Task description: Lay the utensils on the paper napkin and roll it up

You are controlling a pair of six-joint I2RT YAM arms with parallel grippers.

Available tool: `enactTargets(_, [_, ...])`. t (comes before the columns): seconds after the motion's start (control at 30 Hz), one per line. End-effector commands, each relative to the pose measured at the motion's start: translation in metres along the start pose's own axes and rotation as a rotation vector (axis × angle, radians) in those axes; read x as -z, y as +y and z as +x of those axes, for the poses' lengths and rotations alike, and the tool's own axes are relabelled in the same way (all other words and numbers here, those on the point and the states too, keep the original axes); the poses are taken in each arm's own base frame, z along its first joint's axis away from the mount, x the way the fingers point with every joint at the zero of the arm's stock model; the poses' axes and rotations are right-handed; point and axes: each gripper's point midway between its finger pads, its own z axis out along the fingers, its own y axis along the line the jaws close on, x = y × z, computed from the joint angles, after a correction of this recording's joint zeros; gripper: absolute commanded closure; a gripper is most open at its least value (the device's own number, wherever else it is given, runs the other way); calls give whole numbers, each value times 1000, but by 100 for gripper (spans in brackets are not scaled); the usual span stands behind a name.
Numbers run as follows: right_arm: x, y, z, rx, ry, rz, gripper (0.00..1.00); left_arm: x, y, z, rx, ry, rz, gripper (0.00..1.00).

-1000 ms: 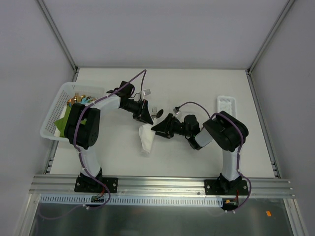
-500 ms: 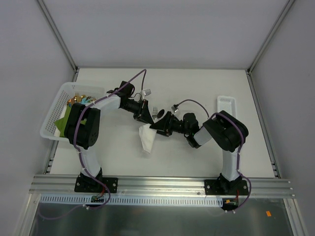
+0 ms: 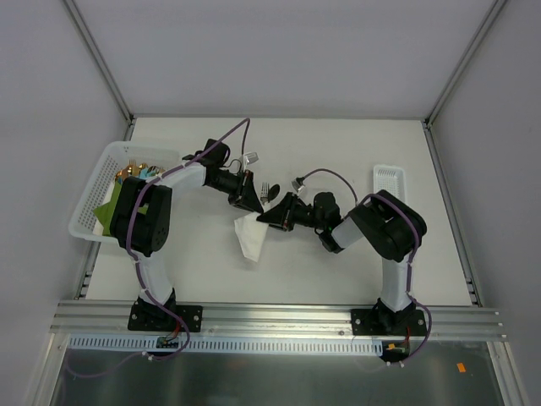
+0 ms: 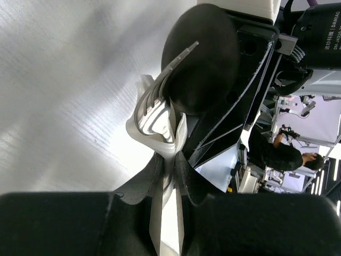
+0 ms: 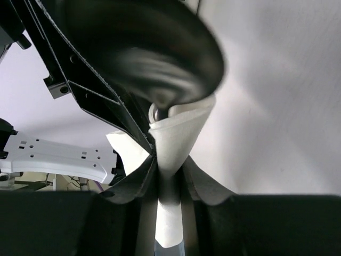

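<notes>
Tail of paper napkin: the loose white end hangs above the desk nearest the arm bases, and its far part is lifted between both arms. A pull from either side could tear this thin sheet or drag it crooked.
Right fingers: narrow, pinched on a fold of the paper that stands up between them. The bite looks shallow, so the fold may slip out once the roll turns.
Left fingers: narrow too, clamped on the paper from the opposite side, tips almost meeting the right ones. The two could knock together, or grip the same fold and work against each other.
Fork: tines stick out past the paper's edge, just beyond the left tips. Unwrapped there, it may slide out or spear the sheet.
Spoon: round bowl also bare, just beside the tines. Its bulk could stop the roll closing tight and leave the pair splayed.
Roll: judged well under way. The handles sit inside the paper.
</notes>
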Motion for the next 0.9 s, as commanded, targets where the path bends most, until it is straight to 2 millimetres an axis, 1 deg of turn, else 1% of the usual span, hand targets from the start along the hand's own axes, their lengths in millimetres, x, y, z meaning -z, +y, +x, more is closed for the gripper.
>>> enactTargets(0.0, [-2, 62, -14, 156, -48, -212, 78, 11, -31, -6, -62, -19, 80, 100])
enactTargets(0.03, [-3, 64, -15, 160, -49, -217, 82, 11, -32, -6, -65, -21, 77, 100])
enactTargets(0.07, [-3, 65, -15, 161, -51, -218, 90, 12, -31, -7, -70, -26, 71, 100])
enactTargets(0.13, [-2, 66, -15, 160, -54, -220, 100, 13, -30, -9, -82, -37, 47, 100])
enactTargets(0.2, [-1, 68, -16, 163, -61, -221, 100, 18, -33, -15, -102, -62, 20, 99])
enactTargets(0.27, [1, 73, -17, 166, -74, -228, 100, 28, -31, -26, -119, -109, -30, 93])
enactTargets(0.3, [2, 74, -18, 169, -79, -230, 100, 35, -37, -30, -142, -134, -42, 87])
enactTargets(0.33, [3, 78, -20, 173, -92, -235, 100, 42, -42, -35, -163, -157, -50, 84])
enactTargets(0.37, [3, 80, -21, 173, -97, -237, 100, 47, -43, -39, -178, -179, -73, 79])
enactTargets(0.4, [4, 83, -21, 177, -98, -243, 100, 58, -50, -44, -209, -213, -83, 76])
enactTargets(0.43, [4, 85, -22, 177, -104, -246, 100, 64, -55, -48, -232, -232, -89, 70])
enactTargets(0.47, [5, 88, -23, 178, -111, -250, 100, 68, -59, -50, -250, -247, -96, 67])
enactTargets(0.5, [5, 90, -24, 180, -115, -253, 100, 77, -65, -53, -279, -275, -114, 61])
enactTargets(0.57, [5, 93, -26, 182, -124, -259, 100, 86, -70, -55, -308, -304, -137, 49])
enactTargets(0.6, [6, 98, -26, 186, -126, -267, 100, 93, -77, -56, -342, -329, -160, 47])
enactTargets(0.67, [8, 99, -31, 183, -151, -264, 100, 107, -85, -61, -387, -367, -194, 43])
enactTargets(0.7, [9, 104, -33, 185, -164, -268, 100, 116, -93, -61, -453, -389, -229, 43])
enactTargets(0.73, [10, 105, -34, 187, -174, -263, 100, 121, -101, -60, -489, -398, -239, 44])
enactTargets(0.77, [9, 101, -39, 175, -194, -235, 100, 125, -106, -57, -513, -400, -251, 44])
enactTargets(0.8, [9, 101, -40, 180, -204, -223, 100, 132, -115, -52, -587, -410, -280, 44])
enactTargets(0.83, [12, 108, -43, 191, -218, -220, 100, 136, -112, -51, -608, -416, -339, 44])
enactTargets(0.87, [11, 101, -46, 191, -233, -172, 100, 131, -111, -41, -619, -380, -361, 44])
